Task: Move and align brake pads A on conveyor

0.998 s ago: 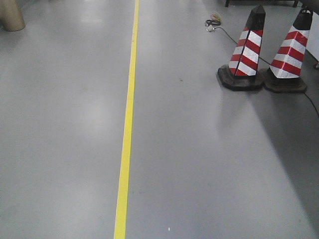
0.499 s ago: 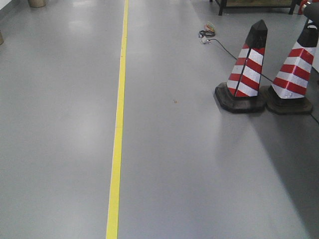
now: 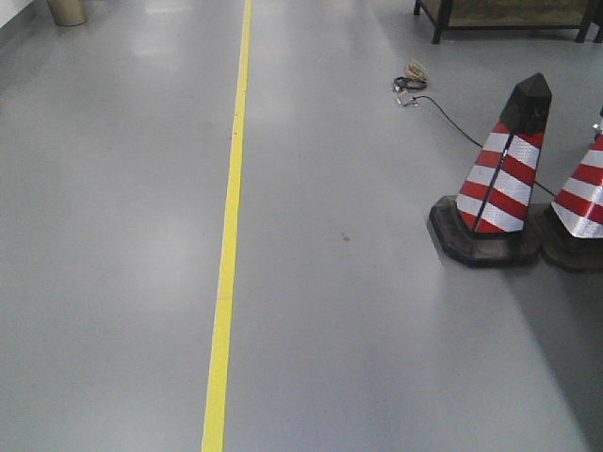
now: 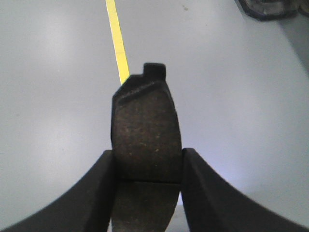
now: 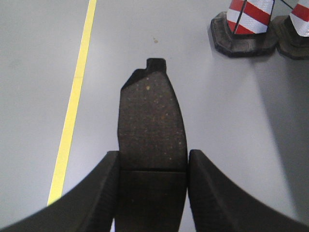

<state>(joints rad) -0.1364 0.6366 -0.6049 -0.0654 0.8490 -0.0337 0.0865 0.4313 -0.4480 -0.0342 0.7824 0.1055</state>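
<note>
A dark grey brake pad point(image 4: 145, 130) with a centre groove is clamped across its width in my left gripper point(image 4: 147, 171), which is shut on it; the pad's tabbed end points away over the grey floor. A second brake pad point(image 5: 152, 121) is held the same way by my right gripper point(image 5: 153, 174), shut on it, black fingers point(image 5: 99, 193) pressing both long edges. The conveyor is out of view in every frame. Neither gripper shows in the front-facing view.
Grey floor with a yellow line point(image 3: 229, 235) running away from me. Two red-and-white striped cones point(image 3: 499, 184) on black bases stand at the right, with a cable point(image 3: 443, 113) behind them. A dark table frame point(image 3: 509, 19) is at the far right, a beige cylinder point(image 3: 66, 11) far left.
The front view has shifted: the cones have slid right and down in the frame, more of the table frame at the back has come into view, and the yellow line stays about mid-left.
</note>
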